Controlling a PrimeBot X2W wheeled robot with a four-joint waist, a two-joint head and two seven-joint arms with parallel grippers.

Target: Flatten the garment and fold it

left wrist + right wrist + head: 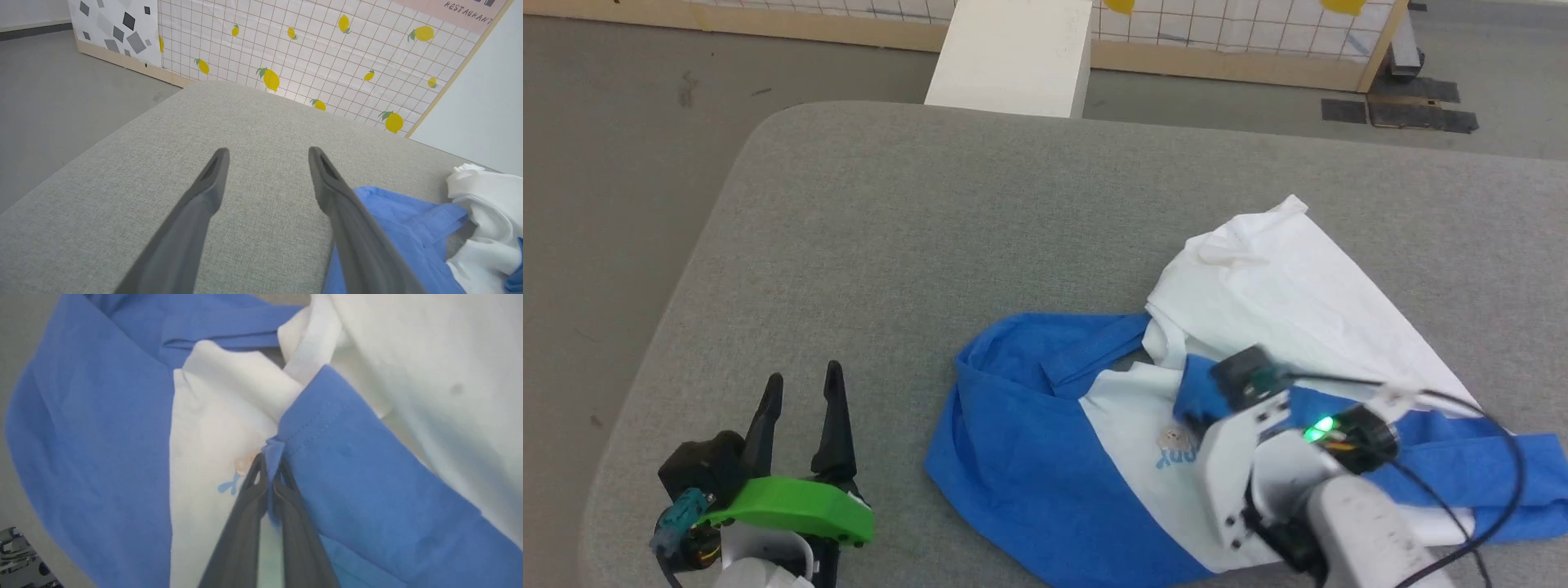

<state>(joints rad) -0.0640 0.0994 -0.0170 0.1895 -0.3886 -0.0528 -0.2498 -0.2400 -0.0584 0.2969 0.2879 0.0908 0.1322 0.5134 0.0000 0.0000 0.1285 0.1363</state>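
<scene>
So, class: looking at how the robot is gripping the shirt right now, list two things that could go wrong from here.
1. The right gripper pinches only a thin tip of the blue sleeve edge of the garment; it may slip when pulled.
2. The left gripper is open and off the cloth, so nothing anchors the crumpled heap; a pull could drag it whole instead of flattening it.

Tally on one worktop (pixel 849 245)
One garment (pixel 1029 465); one left end effector (pixel 804 371), one right end effector (pixel 269 459); one white block (pixel 1013 53), far.
</scene>
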